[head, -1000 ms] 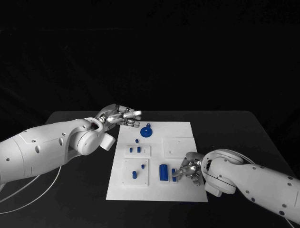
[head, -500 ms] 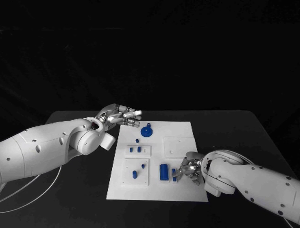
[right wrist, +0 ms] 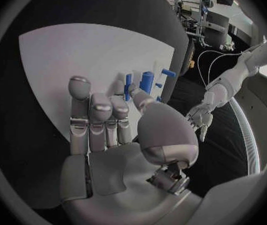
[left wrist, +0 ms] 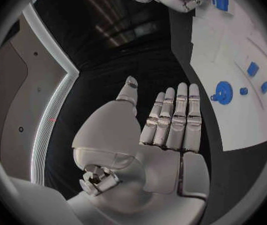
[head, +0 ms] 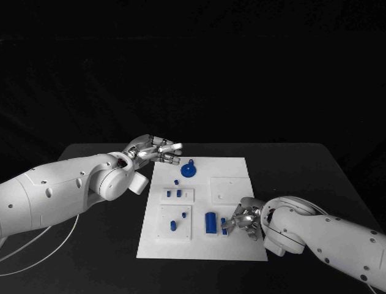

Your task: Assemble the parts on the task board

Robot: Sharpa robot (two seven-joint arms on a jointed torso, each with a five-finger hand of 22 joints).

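Note:
The white task board lies in the middle of the table. On it stand a blue round part with a knob, several small blue pegs and a blue cylinder. My right hand rests low over the board's near right part, just right of the cylinder. In the right wrist view its fingers are curled and its thumb tip lies beside a small blue piece next to the cylinder. My left hand hovers at the board's far left corner, fingers straight, holding nothing.
The black table has bare surface on both sides of the board. Raised white plates take up the board's right middle. More blue pieces stand in the near left plate. My left forearm lies across the table's left side.
My right forearm has sunk slightly and its hand has edged a little nearer the cylinder. The left hand and the parts have stayed where they were.

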